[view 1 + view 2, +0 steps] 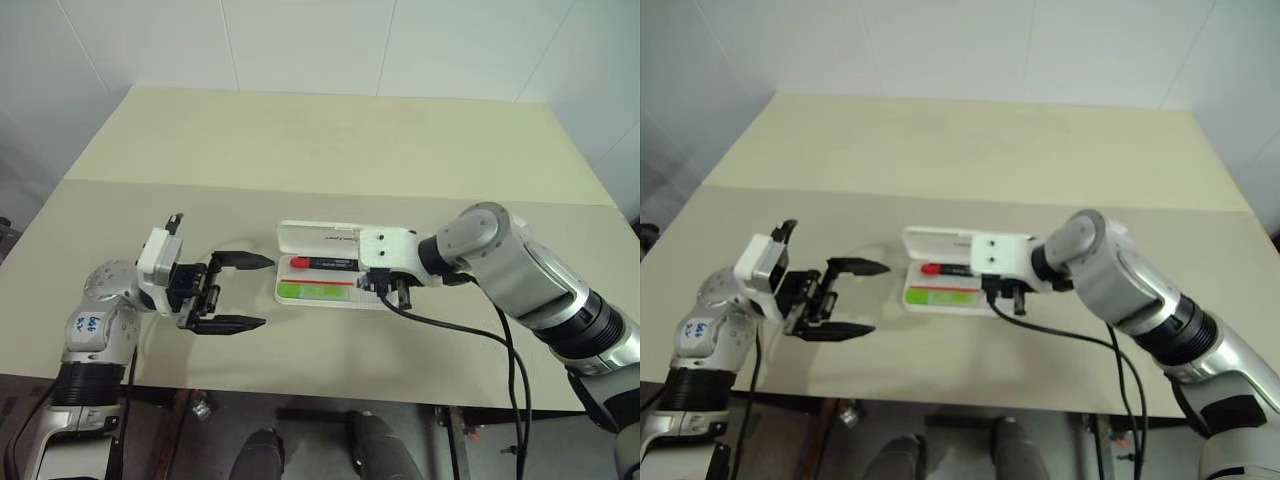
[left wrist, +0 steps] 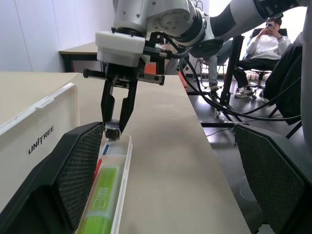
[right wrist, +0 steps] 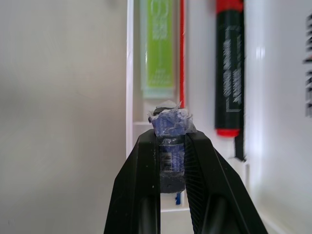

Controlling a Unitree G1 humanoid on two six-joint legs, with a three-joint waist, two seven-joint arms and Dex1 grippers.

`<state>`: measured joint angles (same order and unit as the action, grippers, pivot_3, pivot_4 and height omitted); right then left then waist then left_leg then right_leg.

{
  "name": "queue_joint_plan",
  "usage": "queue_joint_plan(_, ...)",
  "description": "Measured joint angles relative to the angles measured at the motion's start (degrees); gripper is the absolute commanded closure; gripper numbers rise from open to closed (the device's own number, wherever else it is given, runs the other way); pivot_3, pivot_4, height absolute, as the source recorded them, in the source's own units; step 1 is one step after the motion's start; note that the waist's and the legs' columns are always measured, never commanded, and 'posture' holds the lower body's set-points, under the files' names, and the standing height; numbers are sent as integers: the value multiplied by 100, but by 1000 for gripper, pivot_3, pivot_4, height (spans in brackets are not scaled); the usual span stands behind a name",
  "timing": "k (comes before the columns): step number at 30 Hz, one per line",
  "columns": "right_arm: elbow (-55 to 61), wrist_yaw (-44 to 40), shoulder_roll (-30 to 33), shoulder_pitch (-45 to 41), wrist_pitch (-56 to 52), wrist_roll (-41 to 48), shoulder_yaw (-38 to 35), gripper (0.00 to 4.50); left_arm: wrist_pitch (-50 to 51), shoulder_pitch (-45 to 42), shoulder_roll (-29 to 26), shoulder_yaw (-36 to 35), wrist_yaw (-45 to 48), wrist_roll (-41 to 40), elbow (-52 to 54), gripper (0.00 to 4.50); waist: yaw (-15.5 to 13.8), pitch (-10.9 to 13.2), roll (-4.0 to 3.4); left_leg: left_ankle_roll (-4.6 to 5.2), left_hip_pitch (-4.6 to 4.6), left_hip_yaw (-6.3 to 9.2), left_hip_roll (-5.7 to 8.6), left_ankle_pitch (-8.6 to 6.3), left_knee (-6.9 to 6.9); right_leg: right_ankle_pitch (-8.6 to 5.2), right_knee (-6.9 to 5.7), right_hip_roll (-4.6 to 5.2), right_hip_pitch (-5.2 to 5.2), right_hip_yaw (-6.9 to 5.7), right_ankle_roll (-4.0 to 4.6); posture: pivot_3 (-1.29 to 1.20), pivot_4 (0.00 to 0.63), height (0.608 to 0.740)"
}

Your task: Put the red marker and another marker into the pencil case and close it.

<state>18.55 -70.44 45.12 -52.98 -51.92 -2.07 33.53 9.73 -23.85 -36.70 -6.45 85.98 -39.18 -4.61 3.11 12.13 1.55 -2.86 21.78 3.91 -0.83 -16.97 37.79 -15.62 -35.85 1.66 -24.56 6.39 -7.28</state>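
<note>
The white pencil case (image 1: 318, 238) lies open on the table, its lid raised on the far side. Inside lie the red marker (image 1: 325, 263) and, nearer me, the light-green highlighter (image 1: 315, 291). My right gripper (image 3: 170, 141) hangs over the case's right end, shut on a small grey-purple object (image 3: 170, 124) held just above the tray. The red marker (image 3: 229, 73) and highlighter (image 3: 158, 48) show beyond it. My left gripper (image 1: 262, 291) stands open and level just left of the case, pointing at it, with nothing between its fingers (image 2: 80, 165).
The beige table (image 1: 330, 150) stretches far behind the case, with a seam across it. Its front edge runs close below both grippers. A black cable (image 1: 450, 325) trails from the right wrist across the table. A seated person (image 2: 270, 41) is in the background beyond the table's right end.
</note>
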Motion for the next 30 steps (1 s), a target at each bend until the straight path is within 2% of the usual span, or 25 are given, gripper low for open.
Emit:
queue_joint_plan(3, -98, -16, 102, 0, 86, -21, 2, 4151, 0, 54, -24, -41, -1, 0, 56, 0, 2, 0, 0, 0, 0, 0, 0, 0, -1, 0, 0, 0, 0, 0, 0, 0, 150, 740)
queue_joint_plan(5, -145, -25, 114, 0, 150, -23, 4, 3424, 0, 94, -28, -43, -2, 0, 101, 0, 14, 0, 0, 0, 0, 0, 0, 0, -1, 0, 0, -1, 0, 0, 0, 0, 150, 740)
queue_joint_plan(7, -229, -25, 114, 3, 206, -31, 24, 2904, 0, 115, -28, -44, -2, 0, 163, 0, 13, 0, 0, 0, 0, 0, -1, 0, -2, 0, -1, -2, 0, 0, 1, 0, 150, 740)
queue_joint_plan(15, -248, -42, 116, 43, 165, -22, 86, 30, 1, 162, -28, -49, -4, 0, 165, 0, 9, 0, -1, 0, 0, 0, -1, 0, -5, -1, 3, -2, 0, 0, 1, 0, 150, 740)
queue_joint_plan(19, -24, -45, 152, 43, 11, 22, 80, 30, 0, 162, -27, -49, -4, 0, 164, 0, 8, 0, -1, 0, 0, 0, -1, 0, -9, -1, 4, -2, -2, 0, 2, 0, 150, 740)
queue_joint_plan(22, 291, -46, 271, 125, -190, 225, -185, 30, -4, 152, -24, -52, -7, 0, 155, 0, 1, 1, -2, 0, 0, 1, -1, 0, -12, -1, 7, -1, -2, 0, 2, 0, 150, 740)
queue_joint_plan(27, 967, -51, 503, 495, -501, 825, -972, 30, -12, 35, -16, -191, -16, 0, 114, 0, -10, 1, -1, 0, 0, 2, -1, 0, -18, -1, 15, -2, -1, -2, 1, 0, 150, 740)
queue_joint_plan(30, 1372, -60, 576, 997, -809, 1399, -1612, 30, -20, -199, -8, -270, -21, 0, -109, 0, -37, 0, 0, 0, 1, 3, -1, 0, -20, -2, 18, -2, 1, -4, 1, 0, 150, 740)
